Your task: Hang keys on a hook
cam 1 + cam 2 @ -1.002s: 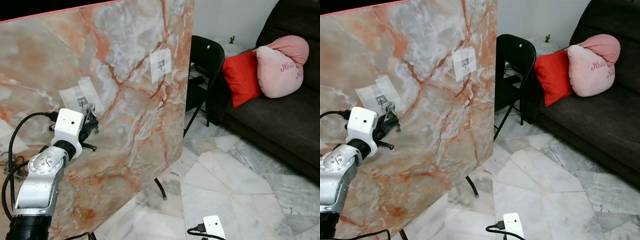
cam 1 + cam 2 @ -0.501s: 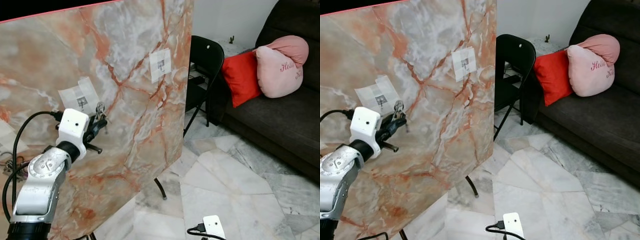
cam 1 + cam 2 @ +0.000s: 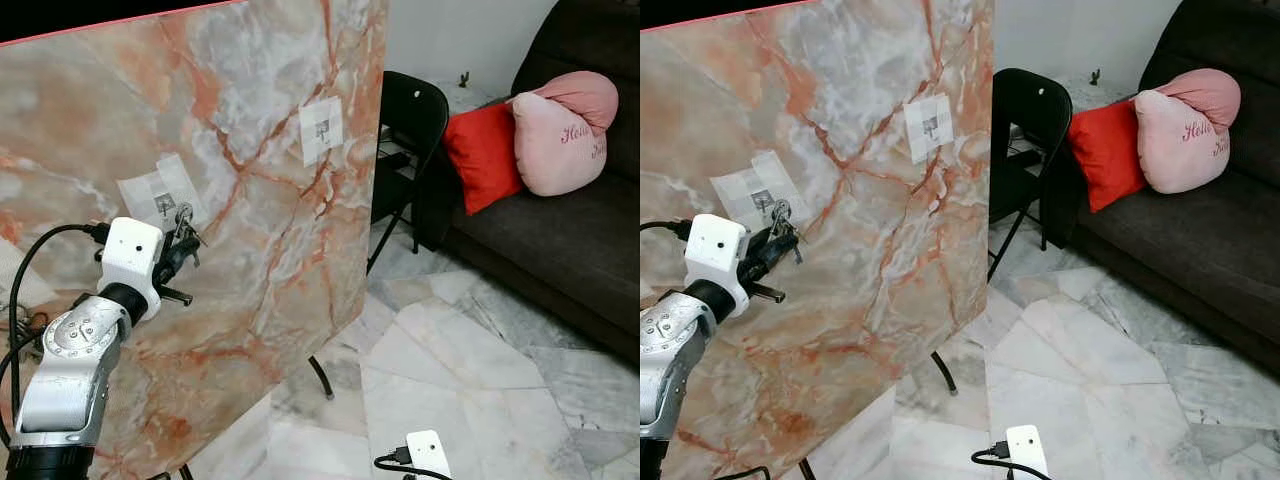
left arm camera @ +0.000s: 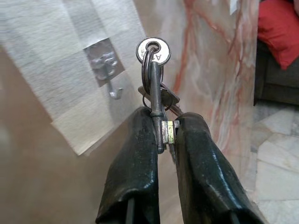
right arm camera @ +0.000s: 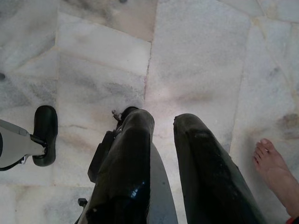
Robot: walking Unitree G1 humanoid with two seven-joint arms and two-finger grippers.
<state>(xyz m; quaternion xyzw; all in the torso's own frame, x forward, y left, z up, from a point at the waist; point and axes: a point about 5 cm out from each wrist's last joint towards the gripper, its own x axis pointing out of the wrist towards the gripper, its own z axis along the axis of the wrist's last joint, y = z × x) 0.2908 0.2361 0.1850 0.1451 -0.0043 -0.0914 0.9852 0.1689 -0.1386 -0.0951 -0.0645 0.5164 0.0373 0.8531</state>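
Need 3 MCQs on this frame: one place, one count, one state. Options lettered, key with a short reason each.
1. Where are the keys?
A. on the floor
B. in the left claw, near the middle hook
C. on the sofa

2. How many taped hooks are on the marble board?
A. one
B. three
C. four

3. What state is the right claw in?
A. open, empty, above the floor
B. shut on the keys
C. shut on a cushion

Key: 1 B, its fingers pinch the key shaft beside that hook, ring not yet on it. 2 B, the middle one, a second hook further right and a third at the far left. 3 A, a gap shows between its fingers with bare tiles beyond.
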